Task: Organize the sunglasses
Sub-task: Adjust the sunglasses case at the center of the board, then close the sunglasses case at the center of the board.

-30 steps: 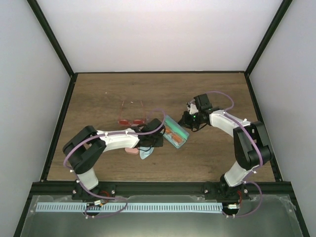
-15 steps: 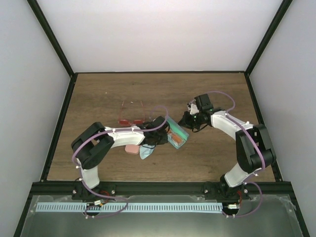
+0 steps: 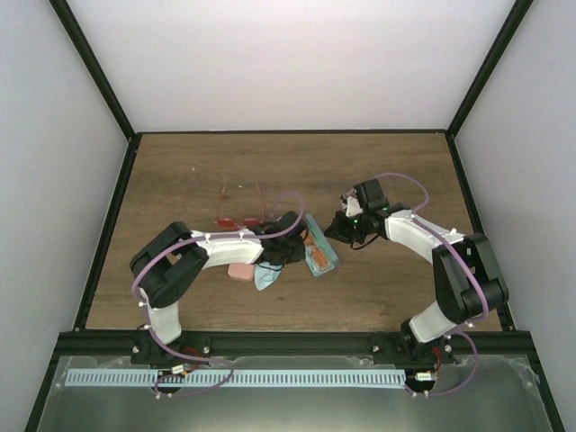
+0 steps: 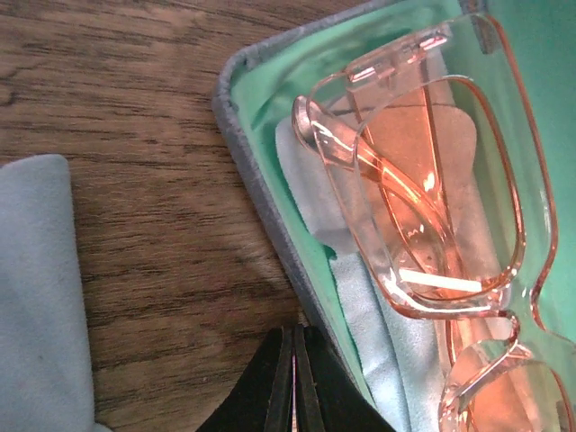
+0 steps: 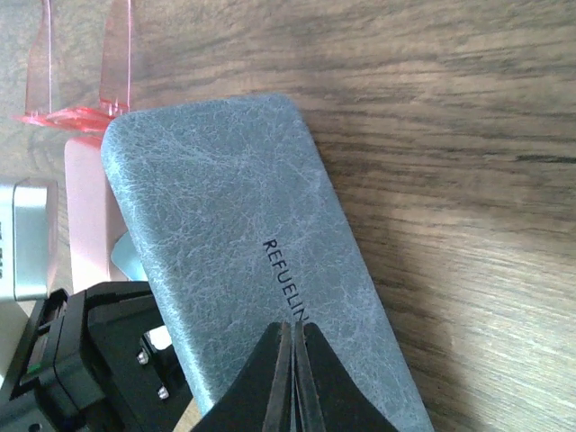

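The orange-red sunglasses [image 4: 432, 207] lie on a light blue cloth inside the open grey-blue case [image 3: 321, 255], which has a green lining [image 4: 261, 90]. My left gripper [image 4: 295, 340] is shut and empty, its tips against the outside of the case's rim. My right gripper [image 5: 294, 331] is shut and empty, its tips touching the outer face of the case's lid [image 5: 234, 234], which stands tilted over the case. The reddish-pink sunglasses [image 3: 238, 210] lie unfolded on the table behind the left arm; they also show in the right wrist view [image 5: 81, 99].
A pink case [image 3: 239, 271] and a loose light blue cloth [image 3: 265, 280] lie under the left forearm, near the front. The cloth also shows in the left wrist view [image 4: 36, 297]. The two grippers are close together on either side of the grey-blue case.
My right gripper has moved slightly towards the front against the lid, tipping it further over the case. The case has shifted slightly towards the left gripper, which has stayed at its rim.
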